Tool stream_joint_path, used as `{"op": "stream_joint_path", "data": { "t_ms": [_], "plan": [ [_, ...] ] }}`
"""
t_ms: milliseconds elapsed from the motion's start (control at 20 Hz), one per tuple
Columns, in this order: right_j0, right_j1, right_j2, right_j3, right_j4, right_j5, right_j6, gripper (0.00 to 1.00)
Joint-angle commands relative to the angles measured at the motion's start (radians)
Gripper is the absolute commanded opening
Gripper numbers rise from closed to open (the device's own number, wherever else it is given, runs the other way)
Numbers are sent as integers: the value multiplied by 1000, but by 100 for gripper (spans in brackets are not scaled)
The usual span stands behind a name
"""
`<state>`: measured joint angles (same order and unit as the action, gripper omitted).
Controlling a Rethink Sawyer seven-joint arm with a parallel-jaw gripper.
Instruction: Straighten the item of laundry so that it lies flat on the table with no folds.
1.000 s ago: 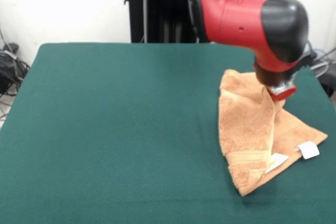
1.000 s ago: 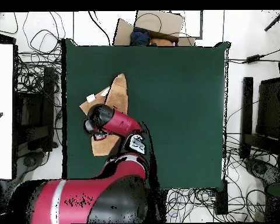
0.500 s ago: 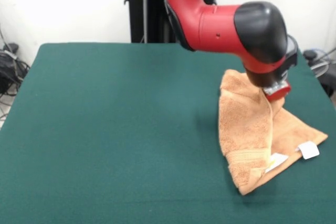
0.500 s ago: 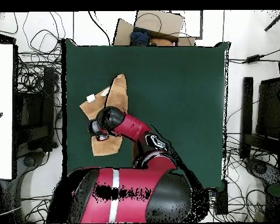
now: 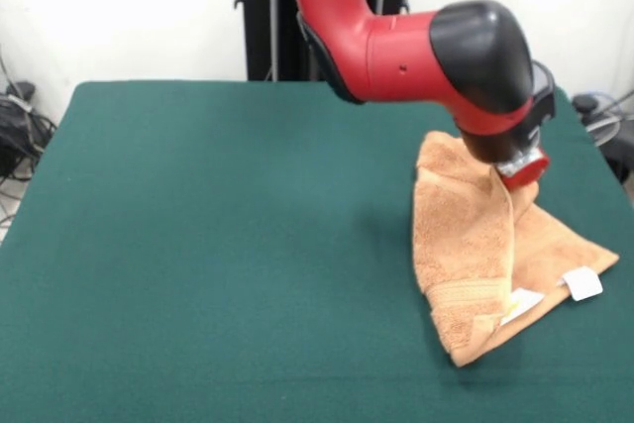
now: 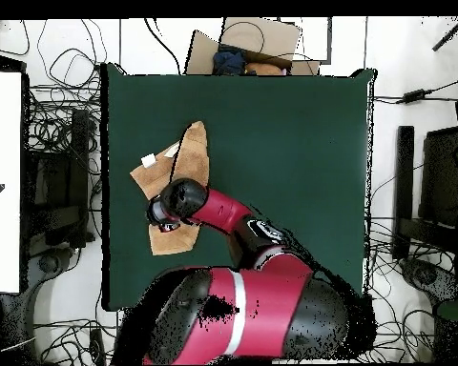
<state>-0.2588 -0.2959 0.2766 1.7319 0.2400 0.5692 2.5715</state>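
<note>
Reading left to right, front view:
Table (image 5: 218,245): dark green top lay mostly bare; the whole stretch left of the towel held nothing.
Arm (image 5: 396,42): red and black, reached in from above and ended just over the towel's far part.
Pincer (image 5: 522,169): red tip sat directly over the towel's upper fold, at or just above the cloth; contact could not be confirmed. Fingers were hidden under the wrist housing, so open or closed could not be told.
Towel (image 5: 466,255): orange-tan terry, lay below the pincer and spread toward the camera from it, near the table's edge. Still folded, one layer doubled over another, with a ridge running down from the pincer.
Tag (image 5: 582,284): white, at the towel's corner, below and right of the pincer.
Overhead check: pincer (image 6: 162,215) sat over the towel (image 6: 190,152).
</note>
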Motion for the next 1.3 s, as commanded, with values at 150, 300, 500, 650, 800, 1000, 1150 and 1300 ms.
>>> {"op": "stream_joint_path", "data": {
  "t_ms": [150,300,500,650,800,1000,1150,1300],
  "plan": [
    [-74,184,163,121,-143,-106,-180,0],
    [-114,186,192,138,-171,-75,-191,0],
    [-181,242,223,106,-220,-14,-259,0],
    [-229,286,241,59,-257,63,-310,0],
    [-246,305,250,22,-283,118,-320,0],
    [-248,293,248,-3,-295,164,-305,0],
    [-242,279,241,-9,-291,182,-295,0],
    [-232,274,237,-17,-280,187,-286,0]
  ]
}}
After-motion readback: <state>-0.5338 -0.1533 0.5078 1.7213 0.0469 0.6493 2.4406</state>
